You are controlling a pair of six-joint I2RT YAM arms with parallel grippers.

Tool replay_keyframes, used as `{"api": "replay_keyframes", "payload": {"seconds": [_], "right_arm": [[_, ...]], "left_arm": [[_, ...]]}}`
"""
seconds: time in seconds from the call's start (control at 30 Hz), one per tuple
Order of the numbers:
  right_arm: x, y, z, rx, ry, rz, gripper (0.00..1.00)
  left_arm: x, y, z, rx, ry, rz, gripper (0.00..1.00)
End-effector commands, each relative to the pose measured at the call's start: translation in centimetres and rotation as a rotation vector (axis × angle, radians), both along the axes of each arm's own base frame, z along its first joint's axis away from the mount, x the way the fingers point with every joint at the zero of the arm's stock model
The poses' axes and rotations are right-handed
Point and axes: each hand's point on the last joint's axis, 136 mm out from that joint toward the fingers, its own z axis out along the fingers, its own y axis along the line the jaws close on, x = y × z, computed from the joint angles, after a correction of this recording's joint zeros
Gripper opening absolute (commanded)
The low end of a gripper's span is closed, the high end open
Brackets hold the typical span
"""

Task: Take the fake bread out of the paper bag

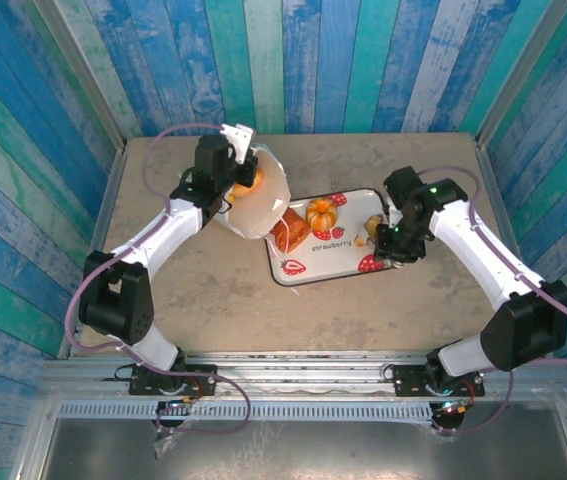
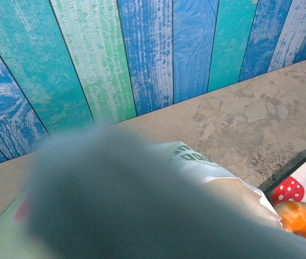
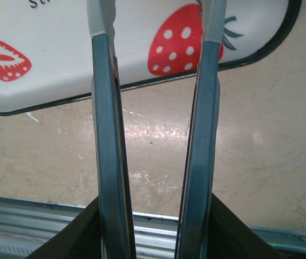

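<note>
1. Emptying well along: four bread [image 1: 320, 213] pieces lie on tray [image 1: 348, 258]; one orange piece [image 1: 250, 180] shows at bag [image 1: 261, 208], judged not yet out.
2. Bag: tilted, raised at tray's left end, mouth toward tray; left gripper [image 1: 235, 175] closed, apparently pinching its upper part.
3. Right gripper [image 3: 158, 21]: fingers narrowly apart, nothing between; over tray's right end.
4. Count: bread, five seen; bag, one; tray, one.

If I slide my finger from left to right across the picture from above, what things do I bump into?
paper bag → round orange bun → right gripper
</note>
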Motion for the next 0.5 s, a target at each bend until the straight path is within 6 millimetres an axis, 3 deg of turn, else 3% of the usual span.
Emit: {"api": "replay_keyframes", "payload": {"seconds": [0.0, 0.47], "right_arm": [[1.3, 1.3, 0.9, 0.071, -0.039, 0.018, 0.43], [4.3, 3.9, 1.1, 0.172, -0.077, 0.035, 0.41]], "left_arm": [[-1.3, 0.2, 3.2, -0.019, -0.065, -0.014, 0.0], [-1.3, 0.2, 3.5, -0.019, -0.067, -0.015, 0.0]]}}
